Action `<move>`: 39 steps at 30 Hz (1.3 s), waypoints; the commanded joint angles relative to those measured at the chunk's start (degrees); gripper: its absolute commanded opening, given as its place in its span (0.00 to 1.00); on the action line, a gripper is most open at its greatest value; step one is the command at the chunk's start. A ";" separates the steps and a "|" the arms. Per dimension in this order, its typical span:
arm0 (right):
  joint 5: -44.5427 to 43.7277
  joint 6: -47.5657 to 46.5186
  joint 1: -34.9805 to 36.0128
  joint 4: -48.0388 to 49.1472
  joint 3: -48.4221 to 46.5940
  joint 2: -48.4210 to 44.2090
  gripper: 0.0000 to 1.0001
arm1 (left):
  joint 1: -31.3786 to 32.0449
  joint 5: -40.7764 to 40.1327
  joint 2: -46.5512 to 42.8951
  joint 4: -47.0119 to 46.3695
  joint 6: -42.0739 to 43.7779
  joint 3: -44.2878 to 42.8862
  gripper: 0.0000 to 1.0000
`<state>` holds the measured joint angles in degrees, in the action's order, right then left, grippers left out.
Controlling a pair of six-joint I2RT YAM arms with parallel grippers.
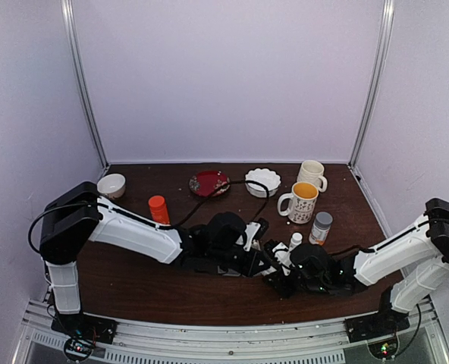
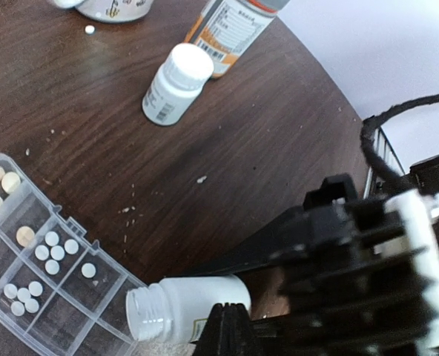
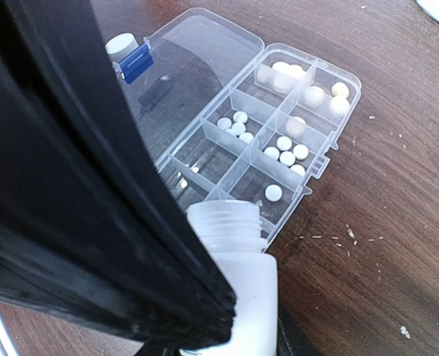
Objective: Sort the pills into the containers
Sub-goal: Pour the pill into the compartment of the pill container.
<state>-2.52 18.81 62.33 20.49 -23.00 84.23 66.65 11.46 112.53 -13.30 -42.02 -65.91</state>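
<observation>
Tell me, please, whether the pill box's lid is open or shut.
Open: the clear lid lies folded back beside the cells of the pill box, leaving the pills uncovered.

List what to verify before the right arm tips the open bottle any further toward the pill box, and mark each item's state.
1. The lid of the pill box is folded back: ok.
2. The open bottle has no cap on its mouth: ok.
3. The right gripper is closed on the bottle: ok.
4. The bottle mouth is over a cell, not the rim: cannot tell. It sits at the box's near edge, by the one-pill cell.
5. No pills lie outside the box: not ok. A loose pill lies on the table.
</observation>
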 commanded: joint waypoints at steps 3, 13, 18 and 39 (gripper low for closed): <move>0.15 -0.16 -0.26 -2.61 -1.43 -1.36 0.00 | 0.53 -0.98 0.30 2.20 1.09 -1.54 0.00; 0.27 -0.26 -0.40 -3.60 -1.32 -2.28 0.00 | 0.56 -2.03 -5.03 -0.38 2.38 -0.29 0.00; 0.19 -0.59 -0.44 -4.48 -1.65 -2.82 0.00 | 0.51 -1.40 -2.79 -2.59 0.80 0.65 0.00; 0.66 -0.53 -0.62 -5.18 -2.41 -2.93 0.00 | 0.58 -2.58 -5.54 -0.06 1.92 -1.10 0.00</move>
<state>-2.22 18.37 61.93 15.86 -24.10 82.50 66.98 9.78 110.08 -8.14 -40.49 -67.85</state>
